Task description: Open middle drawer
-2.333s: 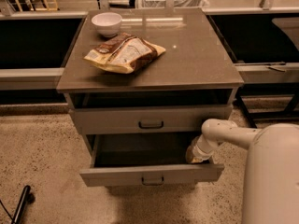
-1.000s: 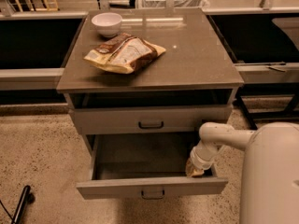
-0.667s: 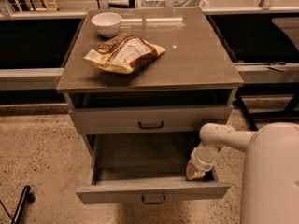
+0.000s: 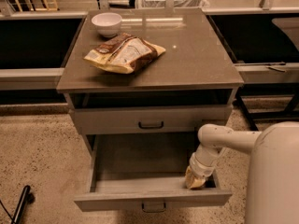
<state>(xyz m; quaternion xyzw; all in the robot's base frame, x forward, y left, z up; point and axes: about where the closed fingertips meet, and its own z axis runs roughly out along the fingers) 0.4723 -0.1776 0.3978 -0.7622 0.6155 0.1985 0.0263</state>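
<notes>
The middle drawer [image 4: 117, 200] is a wide shallow grey drawer with a small black bar handle [image 4: 154, 207]. It stands pulled well out of the cabinet, and its inside looks empty. My gripper [image 4: 194, 181] reaches down into the drawer's front right corner, just behind the drawer front, on the end of my white arm [image 4: 219, 141]. The grey drawer above it [image 4: 107, 120], with a black handle [image 4: 151, 124], is closed.
On the cabinet top [image 4: 196, 55] lie a white bowl [image 4: 107, 23] and a chip bag [image 4: 124, 53]. My white body [image 4: 275, 171] fills the lower right. A black rod [image 4: 21, 204] lies on the speckled floor at lower left. Dark counters flank the cabinet.
The middle drawer has slid further out toward the camera. My gripper has moved with it, staying at the drawer's front right corner.
</notes>
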